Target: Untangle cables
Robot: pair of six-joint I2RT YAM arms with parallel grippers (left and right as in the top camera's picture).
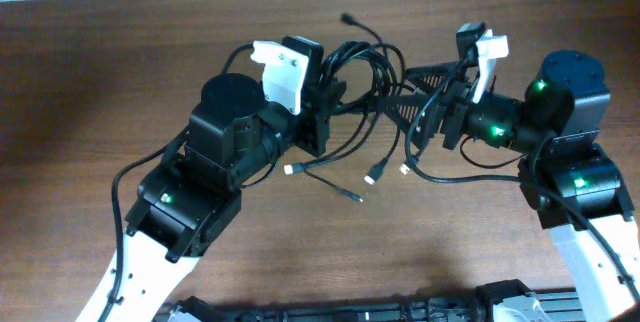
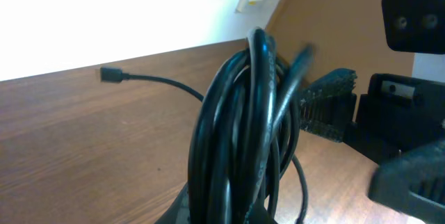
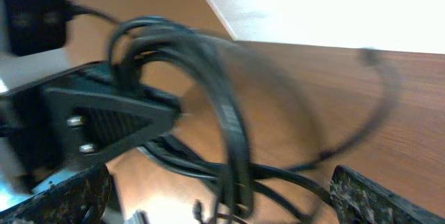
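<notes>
Left gripper [image 1: 328,102] pinched the cables [image 2: 240,133] upright; right gripper [image 3: 219,193] stood spread wide, those cables, blurred there, apparently loose between its fingers [image 3: 368,196].

In the overhead view the cables [image 1: 365,67] are held up as a bundle at the upper centre of the frame [image 1: 120,62]. They are between the left gripper [image 1: 338,102] on the frame's left and the right gripper [image 1: 410,92] on its right. Four plug ends [image 1: 375,175] hang below the bundle near the frame's centre, and another plug [image 1: 347,19] is above it.
</notes>
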